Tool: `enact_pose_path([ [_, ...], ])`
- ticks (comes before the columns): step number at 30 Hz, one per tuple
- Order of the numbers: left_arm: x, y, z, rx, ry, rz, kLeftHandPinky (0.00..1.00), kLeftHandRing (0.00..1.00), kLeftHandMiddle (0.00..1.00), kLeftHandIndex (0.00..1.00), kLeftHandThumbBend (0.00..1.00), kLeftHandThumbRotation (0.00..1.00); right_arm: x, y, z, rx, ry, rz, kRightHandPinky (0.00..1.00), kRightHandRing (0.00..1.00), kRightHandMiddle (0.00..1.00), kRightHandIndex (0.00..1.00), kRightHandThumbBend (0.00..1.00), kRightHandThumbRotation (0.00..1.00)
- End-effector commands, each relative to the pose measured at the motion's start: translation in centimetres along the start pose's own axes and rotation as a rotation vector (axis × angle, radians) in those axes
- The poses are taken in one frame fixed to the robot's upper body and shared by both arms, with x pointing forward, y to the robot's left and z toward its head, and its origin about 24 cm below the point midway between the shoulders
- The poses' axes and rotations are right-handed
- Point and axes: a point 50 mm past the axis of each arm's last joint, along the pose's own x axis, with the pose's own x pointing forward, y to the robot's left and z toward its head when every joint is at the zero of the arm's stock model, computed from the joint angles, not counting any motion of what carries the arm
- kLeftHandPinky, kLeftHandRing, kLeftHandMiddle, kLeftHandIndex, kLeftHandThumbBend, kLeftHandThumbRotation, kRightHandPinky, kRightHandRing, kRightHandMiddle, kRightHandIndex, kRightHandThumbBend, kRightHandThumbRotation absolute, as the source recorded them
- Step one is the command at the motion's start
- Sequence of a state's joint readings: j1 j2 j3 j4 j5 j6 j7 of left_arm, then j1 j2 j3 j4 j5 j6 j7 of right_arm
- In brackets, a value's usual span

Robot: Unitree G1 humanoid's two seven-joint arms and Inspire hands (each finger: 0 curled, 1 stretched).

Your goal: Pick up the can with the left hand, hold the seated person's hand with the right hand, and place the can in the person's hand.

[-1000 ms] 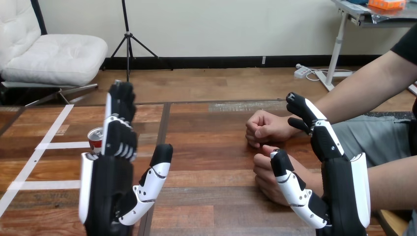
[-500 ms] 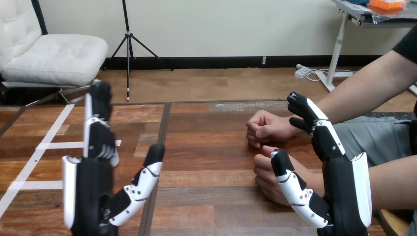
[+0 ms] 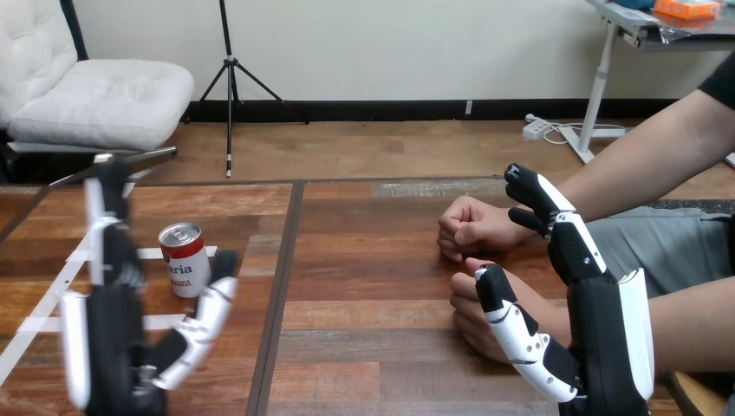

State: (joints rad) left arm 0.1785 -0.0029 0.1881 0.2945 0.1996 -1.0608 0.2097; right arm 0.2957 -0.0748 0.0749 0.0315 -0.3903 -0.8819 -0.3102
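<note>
A red and white can (image 3: 184,259) with a silver top stands upright on the table at the left. My left hand (image 3: 113,334) is raised just left of and nearer than the can, open, with straight fingers and the thumb pointing up and to the right; it does not touch the can. My right hand (image 3: 598,321) stands open at the lower right, fingers upright. The person's two hands rest on the table as fists: the farther hand (image 3: 472,227) lies left of my right fingers, the nearer hand (image 3: 477,312) lies just behind my right thumb, apart from it.
The wooden table (image 3: 373,347) has white tape lines (image 3: 52,286) at the left. The person's forearms come in from the right edge. Open tabletop lies between the can and the person's hands.
My left hand has moved left, uncovering the can. The right hand and the person's hands have held still.
</note>
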Motion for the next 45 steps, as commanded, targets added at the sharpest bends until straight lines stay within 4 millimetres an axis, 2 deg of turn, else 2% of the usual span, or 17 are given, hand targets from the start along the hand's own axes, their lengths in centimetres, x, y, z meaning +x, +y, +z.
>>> enact_pose_path([
  [1,2.6,0.3,-0.1,0.052,-0.068,0.015,1.0,1.0,1.0,1.0,0.51,0.12,1.4,0.0,0.3,0.018,-0.064,-0.024,0.8,0.86,0.88,0.86,0.44,0.59],
  [9,3.3,1.0,-0.8,0.224,-0.038,0.07,1.0,1.0,1.0,0.99,0.58,0.08,1.4,-0.1,0.3,0.014,-0.066,-0.022,0.8,0.86,0.88,0.87,0.44,0.58],
  [13,3.7,1.4,-1.2,0.379,-0.026,0.094,0.99,0.99,1.0,0.98,0.64,0.08,1.4,0.0,0.3,0.021,-0.06,-0.024,0.8,0.86,0.87,0.86,0.44,0.58],
  [20,4.2,1.6,-1.8,0.486,-0.008,0.109,0.98,0.98,0.99,0.96,0.72,0.06,1.4,0.0,0.3,0.015,-0.057,-0.026,0.79,0.86,0.87,0.86,0.44,0.58],
  [33,5.2,1.5,-2.6,0.552,0.12,0.098,0.89,0.95,0.97,0.95,0.81,0.09,1.3,-0.1,0.3,0.004,-0.052,-0.018,0.79,0.85,0.87,0.86,0.45,0.59],
  [45,6.7,1.4,-3.4,0.52,0.219,0.03,0.86,0.92,0.95,0.94,0.82,0.05,1.4,-0.1,0.3,0.011,-0.06,-0.015,0.8,0.86,0.87,0.86,0.45,0.59],
])
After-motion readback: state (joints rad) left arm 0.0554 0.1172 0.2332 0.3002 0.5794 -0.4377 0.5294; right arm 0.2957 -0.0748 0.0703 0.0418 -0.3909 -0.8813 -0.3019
